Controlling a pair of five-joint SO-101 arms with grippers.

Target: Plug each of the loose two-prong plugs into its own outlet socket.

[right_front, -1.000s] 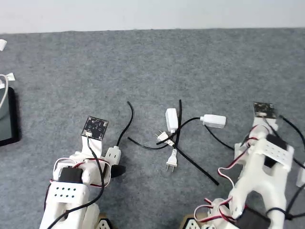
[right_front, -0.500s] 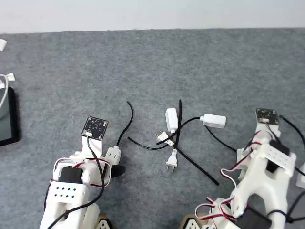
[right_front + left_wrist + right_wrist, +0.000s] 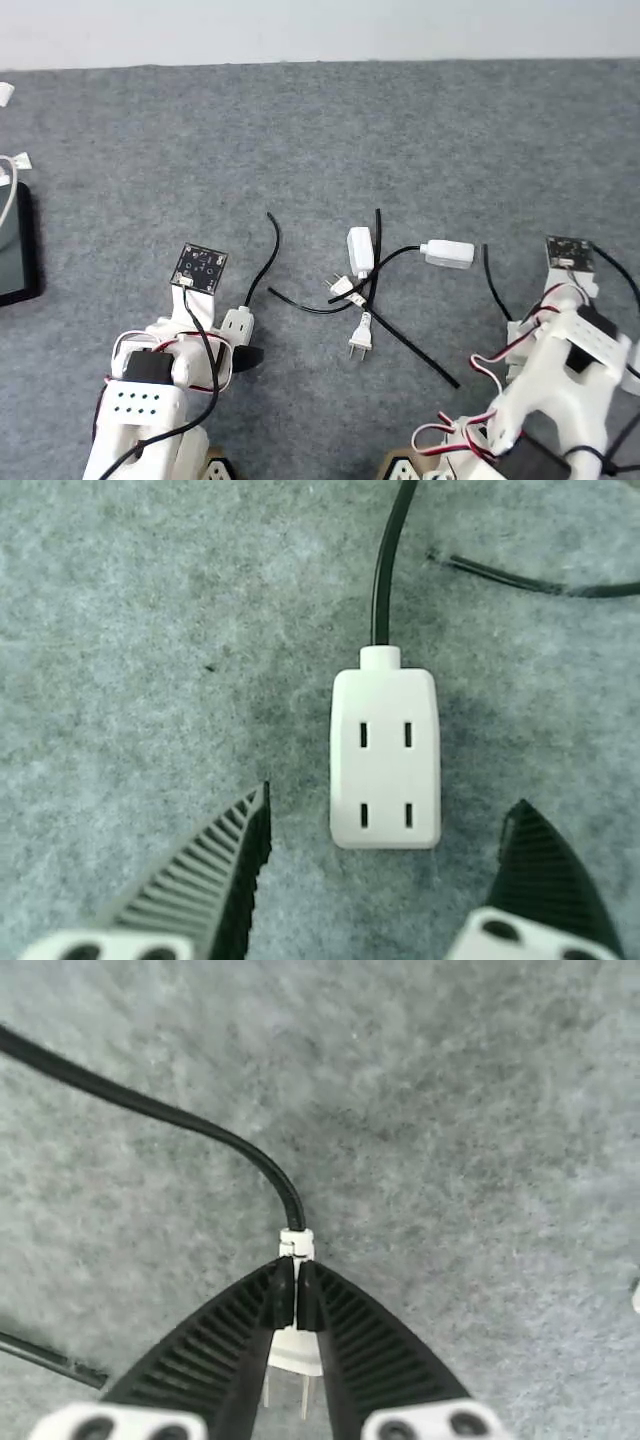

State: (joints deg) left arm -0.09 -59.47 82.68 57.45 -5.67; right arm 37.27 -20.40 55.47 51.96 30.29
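Observation:
My left gripper (image 3: 388, 808) is open, its fingers either side of a white double outlet socket (image 3: 385, 757) that lies flat on the grey mat, with a black cord running off its far end. The same socket (image 3: 237, 322) sits just ahead of the left arm in the high view. My right gripper (image 3: 295, 1270) is shut just above a white two-prong plug (image 3: 293, 1348), prongs pointing back toward the wrist, and its black cord (image 3: 150, 1105) trails away. Two more sockets (image 3: 359, 250) (image 3: 448, 253) and two loose plugs (image 3: 343, 287) (image 3: 361, 338) lie tangled mid-table.
Black cords (image 3: 410, 350) cross the middle of the mat. A dark flat device (image 3: 15, 245) lies at the left edge. A pale wall (image 3: 320, 30) bounds the far side. Open mat stretches beyond the sockets.
The right arm has drawn back toward the near right, and the black cord by it has swung up beside the arm. The left arm has not moved.

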